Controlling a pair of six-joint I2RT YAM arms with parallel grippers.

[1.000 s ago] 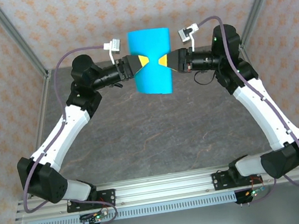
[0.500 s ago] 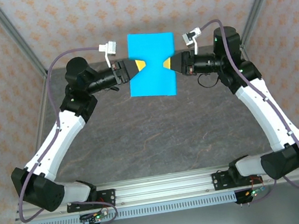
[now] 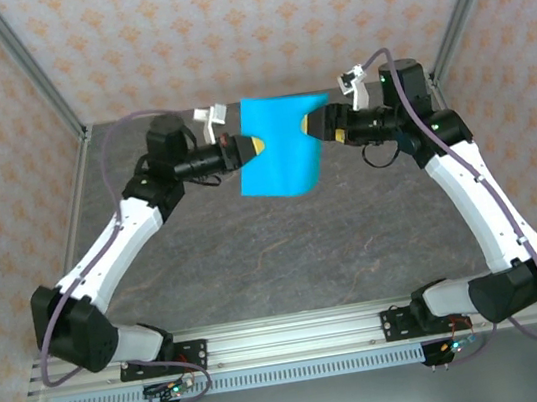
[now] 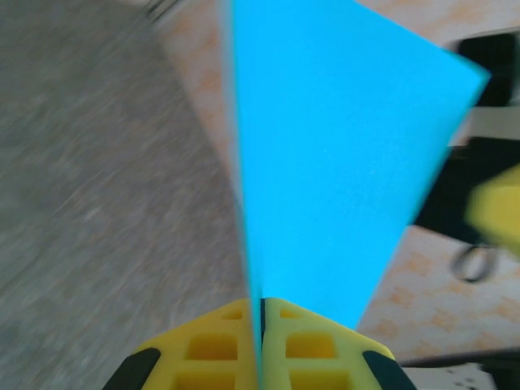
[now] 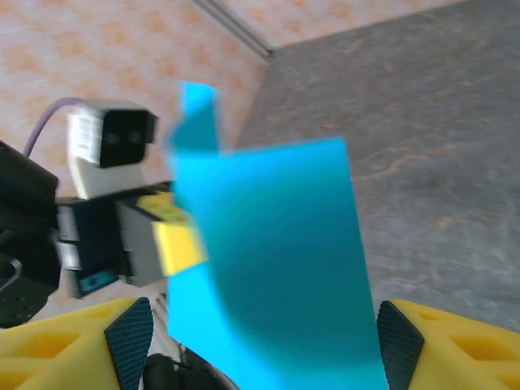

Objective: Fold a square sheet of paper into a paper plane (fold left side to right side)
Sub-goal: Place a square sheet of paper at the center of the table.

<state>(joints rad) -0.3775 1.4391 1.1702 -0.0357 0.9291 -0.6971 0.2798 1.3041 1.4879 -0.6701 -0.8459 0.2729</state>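
Tabletop: dark grey marbled tabletop (image 3: 286, 249) runs from my bases at 6 o'clock out toward 12 o'clock.
Left arm: my white-and-black left arm (image 3: 113, 244) rises from 7 o'clock and bends in toward 11 o'clock.
Right arm: my white-and-black right arm (image 3: 469, 191) rises from 5 o'clock and bends in toward 1 o'clock.
Left gripper: my left gripper (image 3: 256, 146) is pinched tight on the 9 o'clock edge of the thin, bright cyan-blue square sheet of paper (image 3: 282, 153). In the left wrist view its yellow fingers (image 4: 211, 349) meet with the paper's edge sandwiched between them.
Right gripper: my right gripper (image 3: 321, 124) sits at the sheet's 3 o'clock edge. In the right wrist view its yellow fingers (image 5: 73, 337) stand spread wide, one at each lower corner. The paper hangs between them, and I cannot tell whether either pad touches it.
Paper: it is lifted above the tabletop's far part, toward 12 o'clock, between my two grippers. It bows instead of lying flat, its lower edge tilts, and its surface is plain.
Wall: peach patterned wall (image 3: 222, 26) stands behind the sheet at 12 o'clock.
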